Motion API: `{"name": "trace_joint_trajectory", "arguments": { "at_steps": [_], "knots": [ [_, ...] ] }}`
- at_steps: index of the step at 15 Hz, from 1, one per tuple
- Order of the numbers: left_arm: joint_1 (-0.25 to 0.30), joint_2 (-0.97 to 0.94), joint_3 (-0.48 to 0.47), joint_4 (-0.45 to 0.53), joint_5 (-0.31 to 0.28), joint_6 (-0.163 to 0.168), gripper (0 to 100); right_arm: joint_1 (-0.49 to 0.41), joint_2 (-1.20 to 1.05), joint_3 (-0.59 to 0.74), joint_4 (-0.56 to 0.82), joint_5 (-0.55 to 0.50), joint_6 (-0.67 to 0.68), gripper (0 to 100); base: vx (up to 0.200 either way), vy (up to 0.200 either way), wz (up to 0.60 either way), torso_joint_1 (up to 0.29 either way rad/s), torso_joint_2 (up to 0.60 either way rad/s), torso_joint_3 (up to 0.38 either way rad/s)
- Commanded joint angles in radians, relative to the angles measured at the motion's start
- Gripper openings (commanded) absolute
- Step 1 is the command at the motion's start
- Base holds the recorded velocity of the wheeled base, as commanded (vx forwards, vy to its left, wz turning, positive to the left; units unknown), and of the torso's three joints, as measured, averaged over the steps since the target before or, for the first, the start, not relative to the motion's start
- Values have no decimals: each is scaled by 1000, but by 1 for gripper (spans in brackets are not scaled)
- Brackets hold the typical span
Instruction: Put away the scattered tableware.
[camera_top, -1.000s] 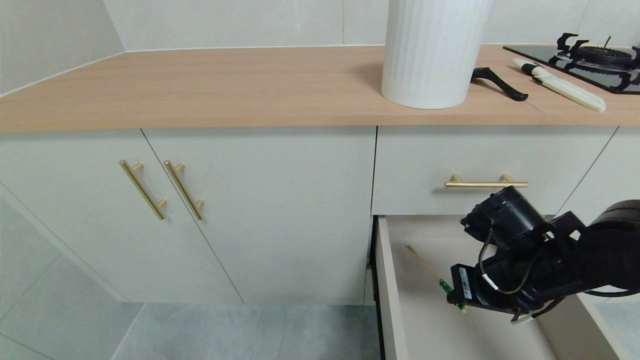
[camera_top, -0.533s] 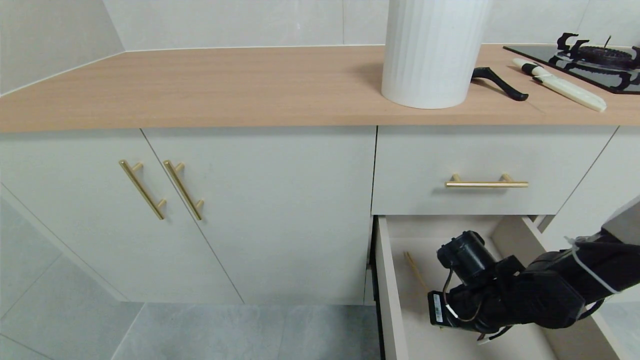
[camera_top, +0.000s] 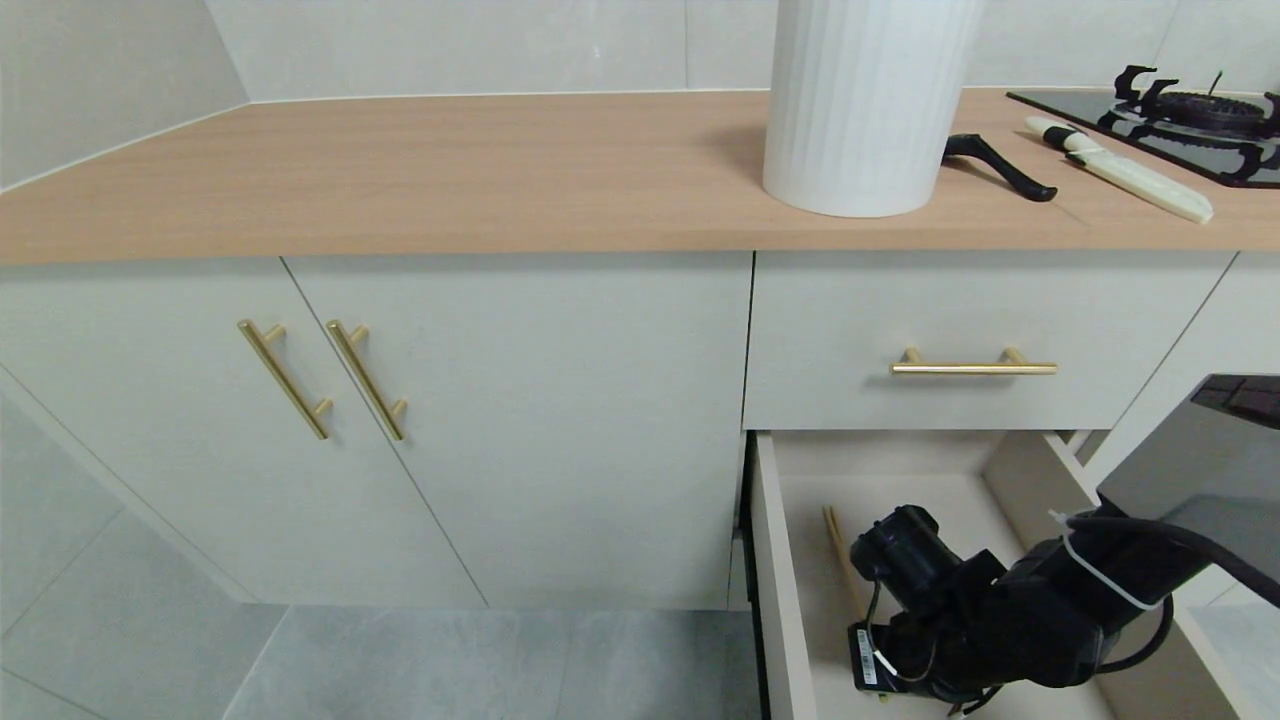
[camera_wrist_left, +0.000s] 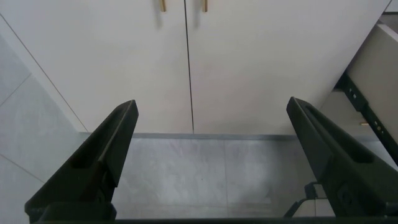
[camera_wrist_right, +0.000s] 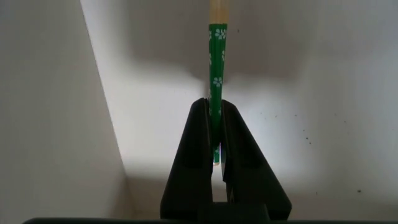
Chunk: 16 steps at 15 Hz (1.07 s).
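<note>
Your right claw (camera_wrist_right: 214, 104) sits down inside the open drawer (camera_top: 775, 560) at the lower right of the head view, its fingers pressed onto a pair of chopsticks, pinching them by the green, flower-printed ends. The pale wooden length of those chopsticks runs away from the claw along the drawer's floor, near the drawer's left wall, pointing towards the back of the drawer. Your left claw (camera_wrist_left: 211, 106) is spread wide with nothing between its fingers (camera_wrist_left: 109, 162); it hangs over the grey floor tiles, facing the closed cabinet doors (camera_wrist_left: 186, 56). On the wooden countertop (camera_top: 450, 170), in the upper right of the head view, you have a tall white ribbed container (camera_top: 865, 100), just to its right a black-handled utensil (camera_top: 1000, 167), and farther right a cream-coloured knife (camera_top: 1120, 170) lying beside the gas hob (camera_top: 1190, 115). The drawer above the open one is shut, with a gold bar handle (camera_top: 972, 368).
</note>
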Motion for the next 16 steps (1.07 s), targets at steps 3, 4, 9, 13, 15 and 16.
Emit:
{"name": "trace_joint_trajectory", "arguments": {
  "at_steps": [3, 4, 9, 13, 15, 16],
  "knots": [
    [0, 1, 0, -1, 0, 0, 100, 1, 11, 1, 0, -6, 0, 0, 0, 0, 0, 0, 0, 0],
    [0, 1, 0, -1, 0, 0, 100, 1, 11, 1, 0, -13, 0, 0, 0, 0, 0, 0, 0, 0],
    [0, 1, 0, -1, 0, 0, 100, 3, 0, 2, 0, -16, 0, 100, 0, 0, 0, 0, 0, 0],
    [0, 1, 0, -1, 0, 0, 100, 41, -141, 36, 7, -16, -21, 100, 0, 0, 0, 0, 0, 0],
    [0, 1, 0, -1, 0, 0, 100, 40, -302, 60, 20, -18, -70, 100, 0, 0, 0, 0, 0, 0],
    [0, 1, 0, -1, 0, 0, 100, 35, -412, 59, 70, -38, -106, 100, 0, 0, 0, 0, 0, 0]
  ]
}}
